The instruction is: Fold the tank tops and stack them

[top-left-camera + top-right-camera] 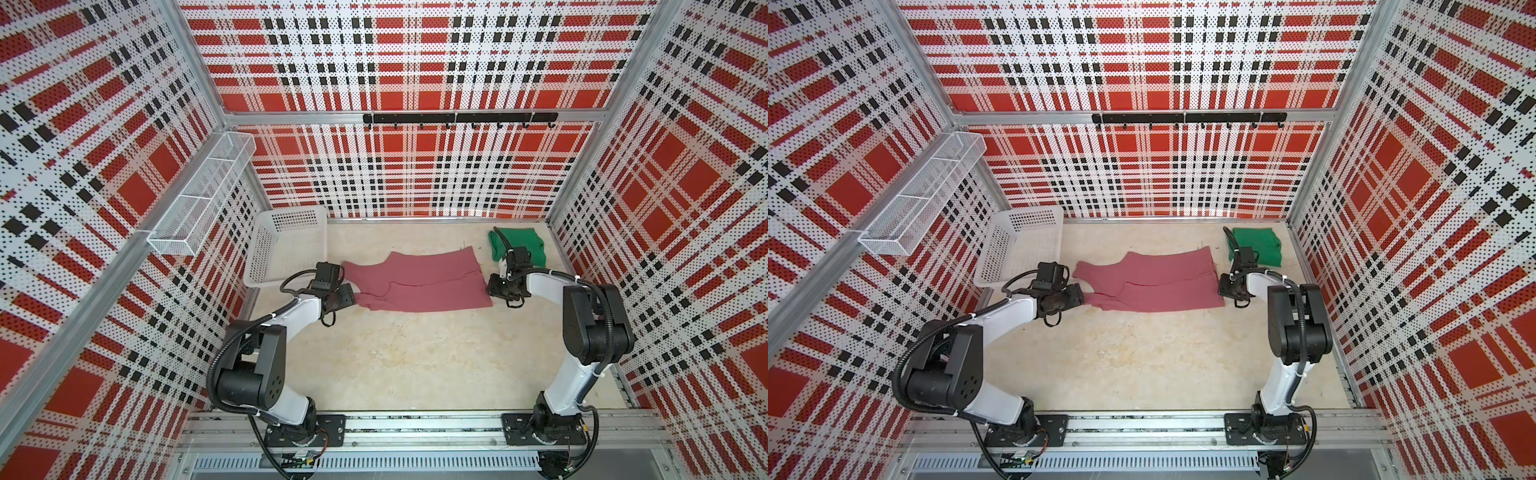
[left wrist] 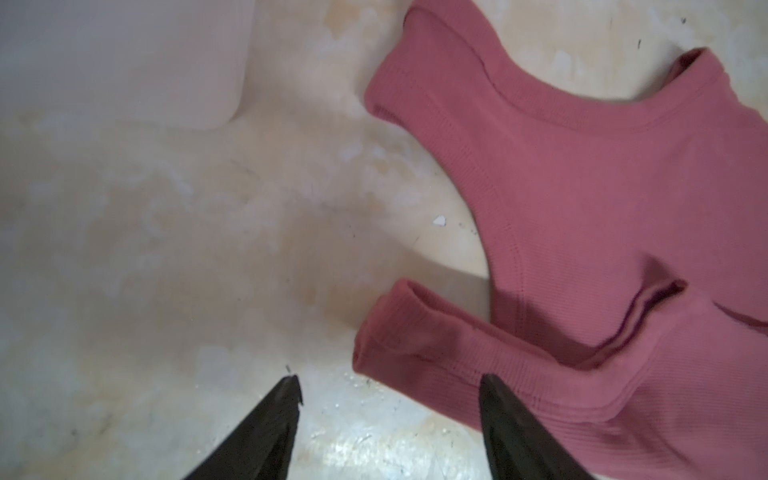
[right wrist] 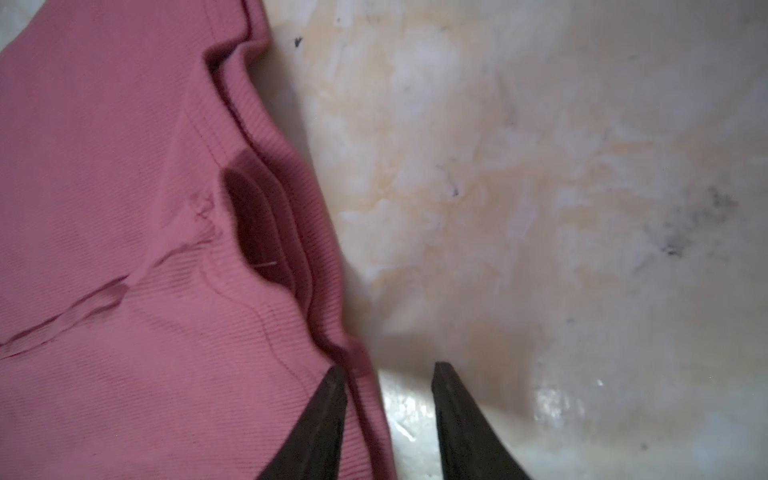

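Observation:
The dusty rose-pink tank top (image 1: 415, 282) (image 1: 1150, 286) lies flat across the back middle of the table, its near long edge folded over onto itself. The green tank top (image 1: 528, 243) (image 1: 1264, 245) sits folded at the back right. My left gripper (image 1: 352, 294) (image 2: 390, 377) is open at the strap end. One strap (image 2: 415, 332) lies just ahead of its fingers and nothing is held. My right gripper (image 1: 491, 286) (image 3: 390, 365) stands open low at the hem end, and the hem edge (image 3: 365, 399) runs between its fingers beside bare table.
A white perforated basket (image 1: 270, 249) stands at the back left, close behind my left wrist. A wire shelf (image 1: 199, 195) hangs on the left wall and a black hook rail (image 1: 457, 118) on the back wall. Bare table (image 1: 415, 357) stretches in front of the pink top.

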You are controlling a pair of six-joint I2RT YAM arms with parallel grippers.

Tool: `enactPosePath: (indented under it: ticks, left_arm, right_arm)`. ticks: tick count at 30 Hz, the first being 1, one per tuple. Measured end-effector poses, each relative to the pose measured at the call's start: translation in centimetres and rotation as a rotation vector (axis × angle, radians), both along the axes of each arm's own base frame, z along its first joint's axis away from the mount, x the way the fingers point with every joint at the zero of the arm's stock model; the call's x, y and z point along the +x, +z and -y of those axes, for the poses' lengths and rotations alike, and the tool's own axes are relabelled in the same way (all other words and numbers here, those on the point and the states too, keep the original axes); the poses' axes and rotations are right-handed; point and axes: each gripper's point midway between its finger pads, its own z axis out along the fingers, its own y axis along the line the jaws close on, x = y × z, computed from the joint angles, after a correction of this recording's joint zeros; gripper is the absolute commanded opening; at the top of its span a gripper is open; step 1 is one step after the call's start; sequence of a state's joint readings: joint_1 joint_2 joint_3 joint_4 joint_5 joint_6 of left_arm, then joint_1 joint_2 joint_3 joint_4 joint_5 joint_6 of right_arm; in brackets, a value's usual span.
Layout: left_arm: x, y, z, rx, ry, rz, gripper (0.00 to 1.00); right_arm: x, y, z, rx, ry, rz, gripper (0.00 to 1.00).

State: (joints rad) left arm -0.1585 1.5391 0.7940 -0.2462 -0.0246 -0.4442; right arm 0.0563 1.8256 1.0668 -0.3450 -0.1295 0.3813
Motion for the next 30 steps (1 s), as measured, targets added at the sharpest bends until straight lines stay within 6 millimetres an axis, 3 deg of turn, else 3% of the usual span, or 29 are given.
enactPosePath:
  ticks: [3,5,7,11,22,23,24,25,26,28,30]
  left_arm:
    - [0.1,-0.4,0.0,-0.007,0.008,0.001,0.53]
    - [0.7,-0.7,-0.1,-0.009,0.014,0.008,0.33]
    - [1.2,-0.9,-0.2,-0.006,0.018,0.008,0.19]
    - [2.7,-0.4,-0.2,0.010,0.014,0.022,0.00]
    - [5.7,2.9,-1.4,0.130,0.005,0.023,0.00]
    - [6.1,2.7,-1.5,0.142,-0.002,0.011,0.09]
    - [6.5,2.4,-1.5,0.156,-0.013,-0.007,0.31]
    - [6.9,1.9,-1.5,0.167,-0.024,-0.022,0.46]
    - [7.1,1.6,-1.5,0.174,-0.028,-0.034,0.55]
    - [7.3,0.5,-1.5,0.192,-0.040,-0.069,0.63]
    - [7.1,-0.2,-1.8,0.210,-0.038,-0.094,0.64]
  right_arm:
    - [0.0,0.0,0.0,-0.001,0.002,0.000,0.39]
    - [0.0,0.0,0.0,-0.001,0.002,0.000,0.39]
    - [0.0,0.0,0.0,-0.001,0.003,0.000,0.39]
    - [0.0,0.0,0.0,-0.002,0.003,0.001,0.39]
    - [0.0,-0.1,0.1,-0.011,0.014,0.001,0.38]
    - [0.0,-0.1,0.1,-0.012,0.015,0.001,0.38]
    - [0.0,-0.1,0.1,-0.012,0.016,0.000,0.38]
    - [0.0,-0.1,0.1,-0.013,0.017,0.000,0.38]
    - [0.0,-0.1,0.1,-0.013,0.018,0.000,0.38]
    - [0.0,-0.1,0.1,-0.013,0.019,0.000,0.39]
    - [0.0,0.0,0.0,-0.012,0.022,0.002,0.40]
